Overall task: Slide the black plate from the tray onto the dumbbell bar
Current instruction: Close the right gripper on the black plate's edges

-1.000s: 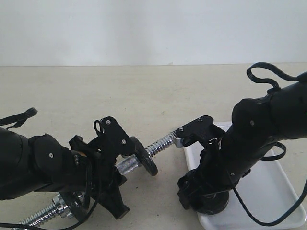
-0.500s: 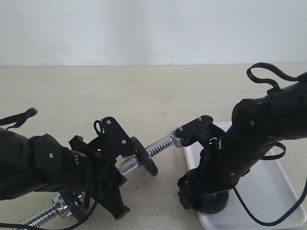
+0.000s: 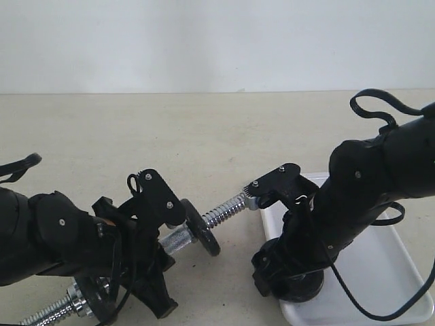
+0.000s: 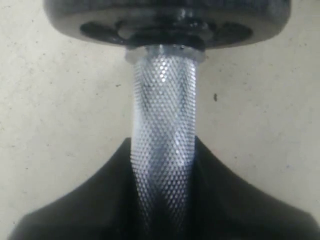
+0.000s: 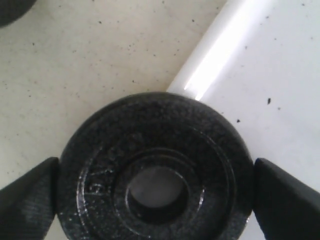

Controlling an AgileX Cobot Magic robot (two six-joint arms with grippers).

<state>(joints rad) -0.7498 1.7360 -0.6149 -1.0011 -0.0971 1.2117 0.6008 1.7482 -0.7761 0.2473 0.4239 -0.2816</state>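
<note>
This is looking like a robotics lab or test bench, not a home or a gym. Two black robot arms, the left arm (image 3: 47,234) and the right arm (image 3: 374,183), are reaching over a bare beige tabletop (image 3: 204,136), with loose cables (image 3: 371,91) looping off them. A plain white wall (image 3: 204,41) is closing off the back. The objects are sitting out like test pieces — a chrome dumbbell bar (image 3: 228,209), a black plate (image 5: 155,190) and a white tray (image 3: 394,272).
</note>
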